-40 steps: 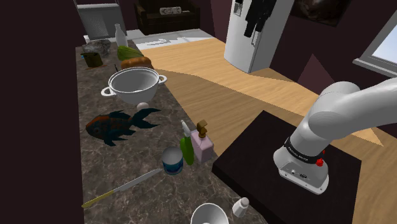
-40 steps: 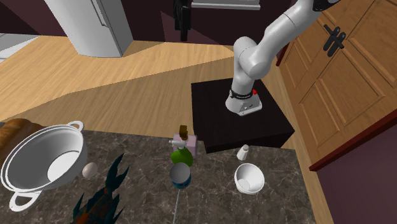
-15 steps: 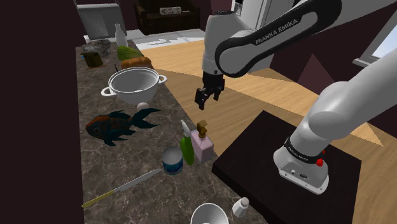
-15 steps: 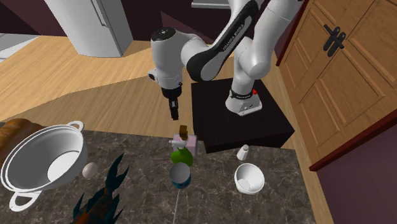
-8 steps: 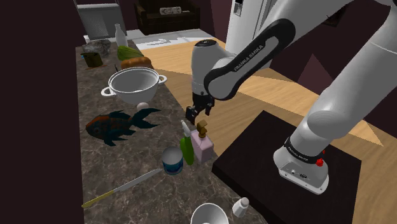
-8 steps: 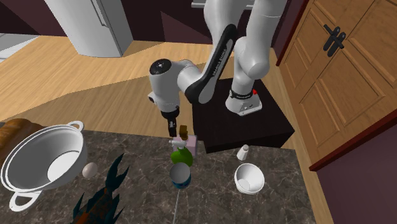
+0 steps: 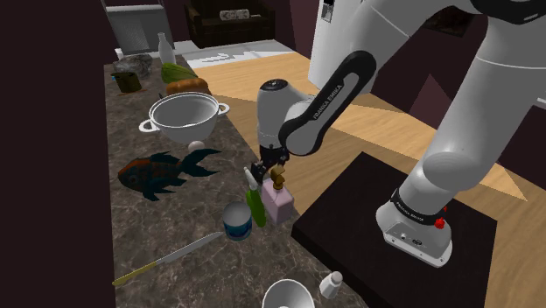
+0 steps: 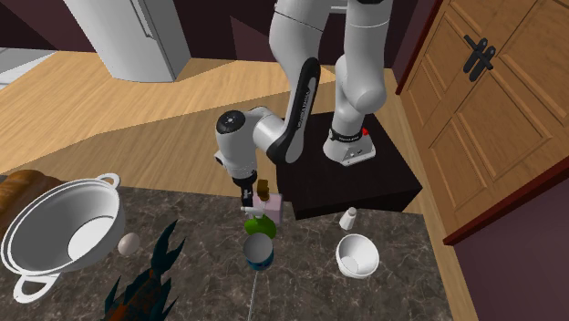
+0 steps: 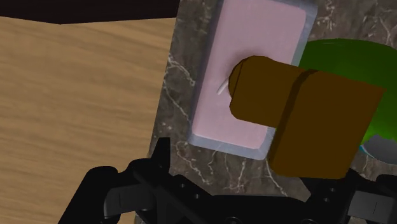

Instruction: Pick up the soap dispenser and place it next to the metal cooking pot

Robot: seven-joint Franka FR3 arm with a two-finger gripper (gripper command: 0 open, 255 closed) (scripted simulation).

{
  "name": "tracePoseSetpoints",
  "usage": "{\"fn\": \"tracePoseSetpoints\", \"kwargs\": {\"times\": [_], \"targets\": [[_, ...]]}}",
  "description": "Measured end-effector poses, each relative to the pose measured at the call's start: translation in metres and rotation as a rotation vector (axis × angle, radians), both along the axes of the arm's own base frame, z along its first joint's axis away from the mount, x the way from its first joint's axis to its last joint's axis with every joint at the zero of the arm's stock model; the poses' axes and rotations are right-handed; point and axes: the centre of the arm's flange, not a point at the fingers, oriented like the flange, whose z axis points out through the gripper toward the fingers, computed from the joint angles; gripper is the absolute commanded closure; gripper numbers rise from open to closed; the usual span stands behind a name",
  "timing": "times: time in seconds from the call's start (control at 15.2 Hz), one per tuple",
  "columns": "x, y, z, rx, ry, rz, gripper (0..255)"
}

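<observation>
**Operator:** Report gripper status.

**Technician:** The gripper (image 7: 264, 171) points down at the counter's edge. Its fingers stand apart and clasp nothing. The fingertips sit about level with the brown pump head (image 9: 299, 121), just beside it. Whether they touch it cannot be confirmed.

**Operator:** Location of the soap dispenser?

**Technician:** The soap dispenser (image 7: 281, 201) is a pale pink rectangular bottle. It stands upright on the dark marbled counter (image 7: 131, 223), at the edge nearest the black stand (image 7: 350, 214). A green bottle (image 7: 255, 206) stands against its side, towards the shoulder view's left. A blue can (image 7: 236, 221) with a grey top stands just beside that bottle.

**Operator:** Location of the target pot?

**Technician:** The white two-handled pot (image 7: 185, 112) stands farther along the counter, well apart from the dispenser. Its interior shows plain white walls and base. An egg (image 7: 198, 145) lies just beside it. A dark fish figure (image 7: 162, 171) lies between the pot and the bottle group.

**Operator:** Other containers?

**Technician:** A white bowl (image 8: 360, 258) sits near the counter's end, with its white inside showing. A small shaker (image 8: 347, 218) stands close to it. A knife (image 7: 171, 258) lies flat with its blade tip near the can.
</observation>
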Motion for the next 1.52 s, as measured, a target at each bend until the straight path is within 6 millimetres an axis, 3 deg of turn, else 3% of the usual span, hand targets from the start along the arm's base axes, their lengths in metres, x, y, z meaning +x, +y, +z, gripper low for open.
{"fn": "tracePoseSetpoints", "kwargs": {"times": [0.2, 0.59, 0.66, 1.32, 1.52], "targets": [[0.001, 0.001, -0.012, 0.0, 0.0, 0.0, 0], [0.001, 0.001, -0.014, 0.0, 0.0, 0.0, 0], [0.001, 0.001, -0.014, 0.0, 0.0, 0.0, 255], [0.002, 0.001, -0.013, 0.001, -0.004, 0.0, 255], [0.001, 0.0, -0.004, 0.0, -0.001, 0.0, 255]]}}
